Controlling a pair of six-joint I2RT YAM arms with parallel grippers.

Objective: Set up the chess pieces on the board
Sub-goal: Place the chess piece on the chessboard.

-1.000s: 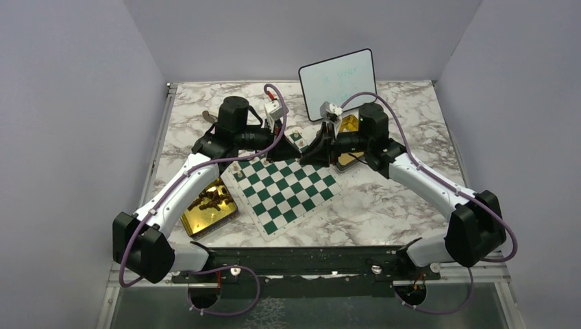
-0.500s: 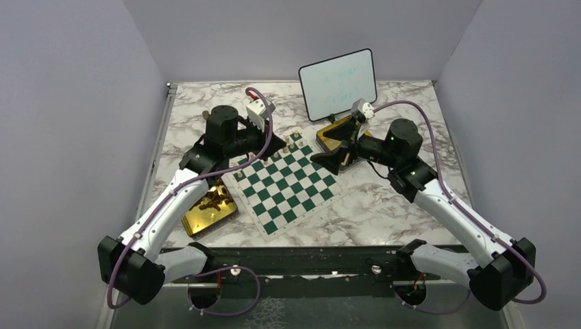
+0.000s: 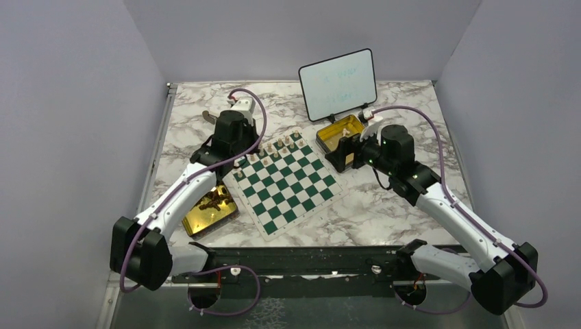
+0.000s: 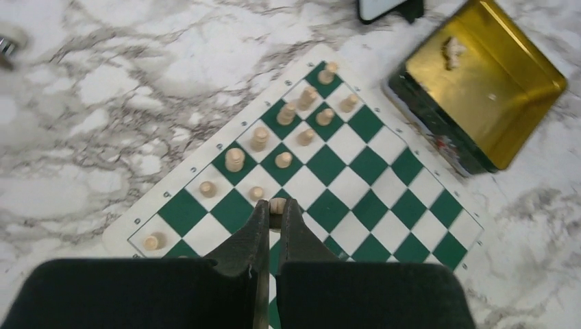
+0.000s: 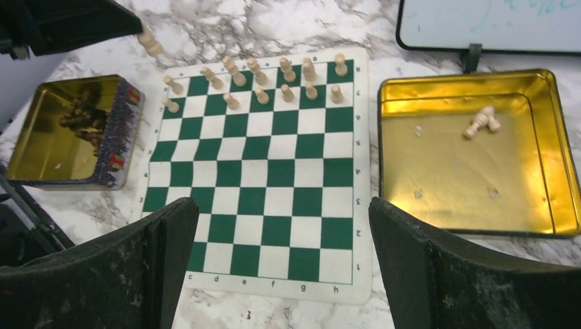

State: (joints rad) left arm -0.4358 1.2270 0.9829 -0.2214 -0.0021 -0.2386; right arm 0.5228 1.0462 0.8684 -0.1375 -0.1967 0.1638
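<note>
**Top external.** Flat dark green and white checked chessboard lay angled mid-table on the grey-veined marble tabletop, with bare marble along its near and right edges. Pale beige wooden chessmen lined its far edge. The left gripper hung by the far-left corner. The right gripper hung beside the open gold rectangular tin.

**Left wrist.** Fingers were pinched together on one pale beige piece, over the board's occupied rows.

**Right wrist.** Jaws stood wide apart and empty above the board. Two pale pieces lay in the gold tin. A second gold tin, holding dark brown chessmen, sat just beside the board's left edge.
</note>
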